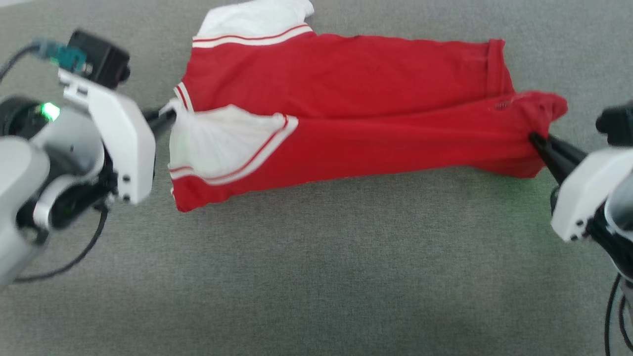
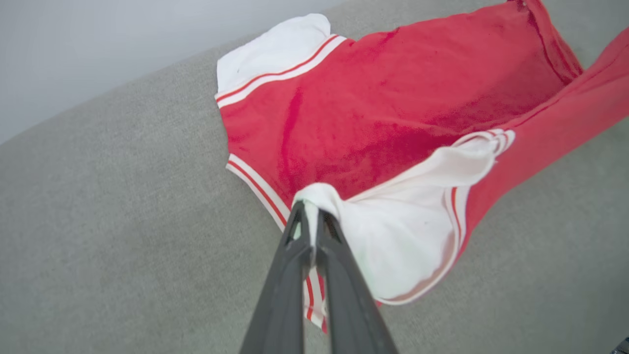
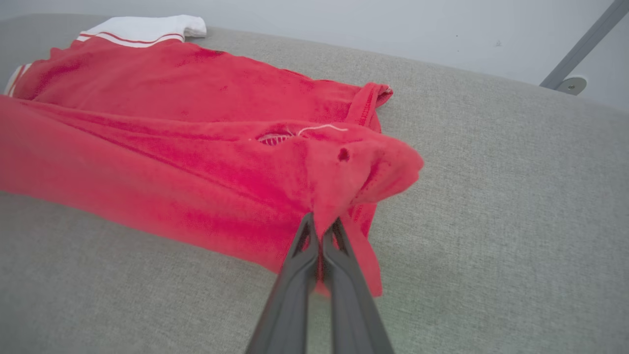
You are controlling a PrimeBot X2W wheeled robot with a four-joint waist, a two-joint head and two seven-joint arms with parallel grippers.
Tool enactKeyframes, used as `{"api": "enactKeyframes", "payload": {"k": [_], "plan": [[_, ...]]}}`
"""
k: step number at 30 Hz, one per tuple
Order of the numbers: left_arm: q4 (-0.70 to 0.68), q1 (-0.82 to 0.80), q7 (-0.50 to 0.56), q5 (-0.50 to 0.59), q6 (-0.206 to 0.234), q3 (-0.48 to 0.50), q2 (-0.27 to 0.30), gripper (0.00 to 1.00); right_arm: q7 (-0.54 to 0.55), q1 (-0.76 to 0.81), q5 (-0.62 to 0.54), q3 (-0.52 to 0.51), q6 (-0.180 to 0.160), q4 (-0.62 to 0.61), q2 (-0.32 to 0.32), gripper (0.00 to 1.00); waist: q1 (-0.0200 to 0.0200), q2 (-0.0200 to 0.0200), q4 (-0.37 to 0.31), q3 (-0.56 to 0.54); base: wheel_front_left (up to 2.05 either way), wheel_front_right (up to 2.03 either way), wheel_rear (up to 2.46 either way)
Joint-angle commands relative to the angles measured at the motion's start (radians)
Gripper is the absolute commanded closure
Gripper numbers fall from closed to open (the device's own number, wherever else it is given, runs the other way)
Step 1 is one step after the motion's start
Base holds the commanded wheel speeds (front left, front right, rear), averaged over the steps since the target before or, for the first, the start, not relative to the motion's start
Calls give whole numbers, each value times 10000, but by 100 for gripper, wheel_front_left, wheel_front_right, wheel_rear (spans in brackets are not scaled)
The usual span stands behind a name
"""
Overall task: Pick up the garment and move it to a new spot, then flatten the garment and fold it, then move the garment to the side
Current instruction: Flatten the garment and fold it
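Observation:
The garment [image 1: 346,113] is a red T-shirt with white sleeves, lying lengthwise across the grey surface, its near half lifted and folded partway over the far half. My left gripper [image 1: 170,116] is shut on the white sleeve edge at the collar end, with the cloth pinched between the fingertips [image 2: 310,216]. My right gripper [image 1: 536,139] is shut on the red hem corner at the other end, where the cloth [image 3: 324,172] bunches over the fingertips [image 3: 322,227]. The far white sleeve [image 1: 257,20] lies flat at the back.
Grey fabric surface [image 1: 316,277] spreads wide in front of the shirt. A pale wall and a grey metal leg [image 3: 580,49] stand past the surface's far edge. Cables [image 1: 74,257] hang from both arms.

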Motion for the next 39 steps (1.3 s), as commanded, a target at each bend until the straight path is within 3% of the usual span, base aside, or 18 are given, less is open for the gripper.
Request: {"api": "enactKeyframes", "payload": {"k": [1, 10, 13, 14, 15, 16, 17, 18, 19, 25, 30, 39], "plan": [[299, -170, 76, 111, -145, -52, -127, 100, 29, -157, -69, 14, -7, 142, 91, 100, 0, 0, -56, 107, 0, 0, 0], [4467, -1292, 398, 326, -1858, -547, -2103, 100, 191, -1967, -857, 336, -7, 2687, 848, 100, 0, 0, -238, 653, 0, 0, 0], [5760, -1386, 596, 137, -2221, -687, -2674, 100, 429, -2422, -943, 520, -6, 3537, 1128, 82, 0, 0, -303, 755, 0, 0, 0], [6123, -1388, 678, 27, -2309, -698, -2862, 100, 533, -2550, -972, 584, -7, 3776, 1161, 73, 0, 0, -321, 772, 0, 0, 0], [6516, -1385, 783, -23, -2379, -710, -3027, 93, 636, -2671, -980, 617, -7, 4005, 1222, 59, 0, 0, -341, 785, 0, 0, 0], [6872, -1396, 907, -68, -2441, -766, -3168, 71, 683, -2797, -1042, 741, -7, 4177, 1254, 35, 0, 0, -357, 799, 0, 0, 0], [7205, -1375, 983, -136, -2476, -794, -3290, 53, 701, -2926, -1066, 871, -6, 4287, 1286, 0, 0, 0, -368, 806, 0, 0, 0], [7486, -1382, 1028, -180, -2514, -795, -3398, 15, 757, -3022, -1013, 888, -6, 4423, 1333, 0, 0, 0, -384, 802, 0, 0, 0], [7701, -1452, 1038, -188, -2551, -789, -3476, 0, 797, -3098, -1020, 969, -7, 4443, 1320, 0, 0, 0, -392, 790, 0, 0, 0], [8135, -1838, 1056, -454, -2746, -575, -3518, 0, 670, -2875, -563, 1020, -4, 3596, 1044, 0, 0, 0, -382, 610, 0, 0, 0], [7620, -1819, 1105, -412, -2611, -496, -3059, 0, 355, -2150, -357, 494, -4, 2232, 803, 0, 0, 0, -348, 455, 0, 0, 0], [5245, -983, 1456, -831, -1470, -299, -1845, 0, -557, -692, -664, -955, -4, 234, 1323, 0, 0, 0, -356, 373, 0, 0, 0]]}}
